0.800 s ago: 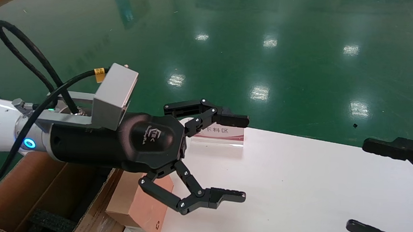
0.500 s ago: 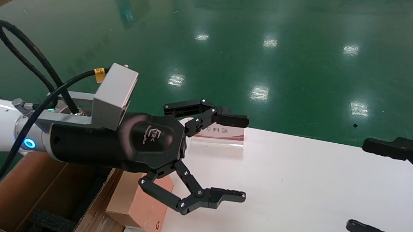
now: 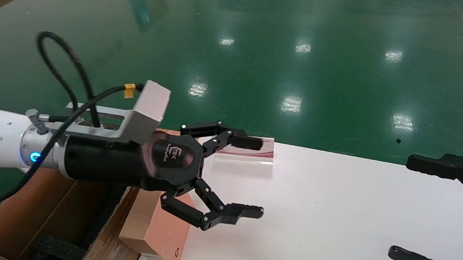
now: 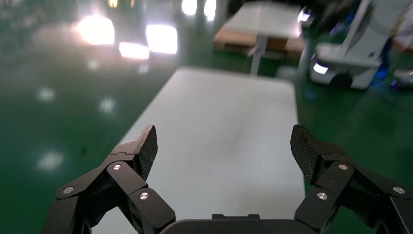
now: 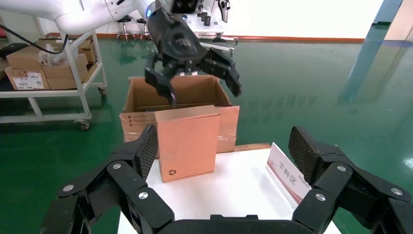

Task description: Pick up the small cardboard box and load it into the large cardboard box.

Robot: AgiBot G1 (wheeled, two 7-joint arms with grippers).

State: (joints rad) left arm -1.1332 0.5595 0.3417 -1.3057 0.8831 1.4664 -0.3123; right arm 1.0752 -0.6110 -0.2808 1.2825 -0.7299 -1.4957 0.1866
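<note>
The small cardboard box [image 3: 159,231] stands upright at the left end of the white table [image 3: 330,214], a recycling symbol near its lower corner; it also shows in the right wrist view [image 5: 187,141]. The large cardboard box [image 3: 33,214] sits just beyond the table's left end, flaps open, black foam inside; the right wrist view shows it [image 5: 141,105] behind the small box. My left gripper [image 3: 256,177] is open and empty, hovering above the small box, fingers pointing along the table. In the right wrist view the left gripper [image 5: 202,80] hangs over the box's top. My right gripper [image 3: 400,206] is open and empty at the table's right end.
A clear sign stand with red stripe and Chinese characters [image 3: 248,154] stands at the table's far edge, near the left gripper's upper finger; it also shows in the right wrist view [image 5: 290,178]. Green floor surrounds the table. A shelf cart with boxes [image 5: 44,73] stands far off.
My left gripper has dropped lower and drawn back a little to the left, toward the small box. Its jaws stay open. The right gripper has not moved.
</note>
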